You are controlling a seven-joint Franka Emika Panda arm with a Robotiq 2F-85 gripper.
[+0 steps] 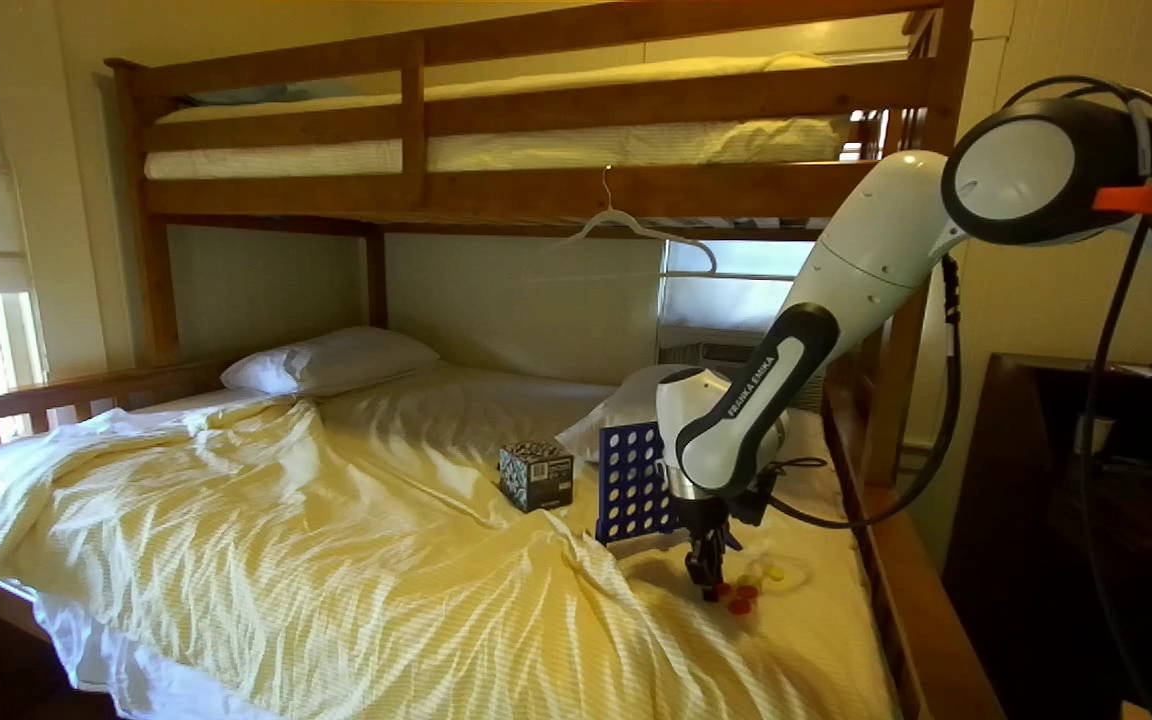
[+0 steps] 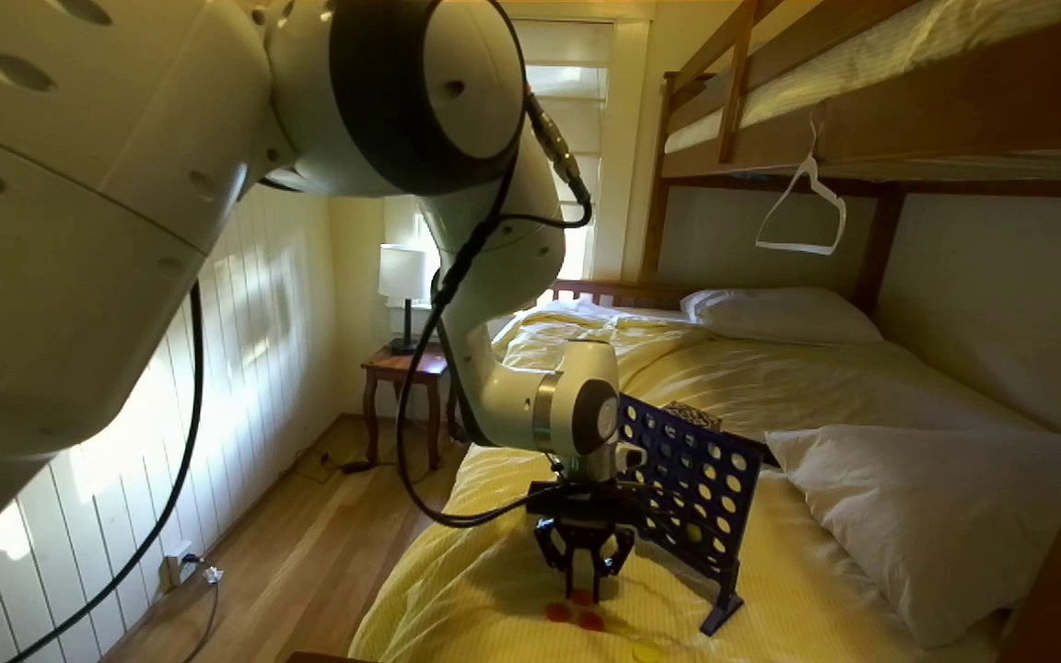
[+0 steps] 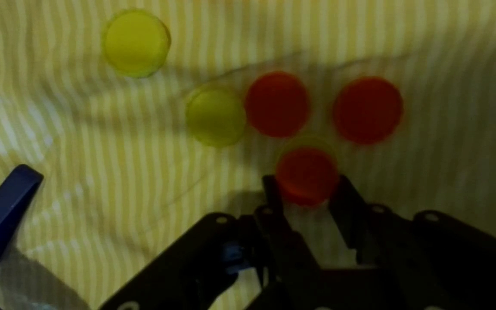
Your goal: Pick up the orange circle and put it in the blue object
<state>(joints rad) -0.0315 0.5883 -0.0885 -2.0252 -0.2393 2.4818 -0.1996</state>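
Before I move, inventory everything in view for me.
orange circles: three, reddish, two on cover, one between fingertips
yellow circles: at least two, yellow, on cover
blue grid: one, dark blue, standing on cover
patterned box: one, dark, near grid
cover: one, yellow, on bed
pillows: two, white, on bed
bed: one, brown bunk, by wall
hanger: one, white, hanging from bed
lamp: one, white, on side table
side table: one, brown, on floor
arm: one, mostly white, over bed
end effector: one, black, over cover, grip unclear
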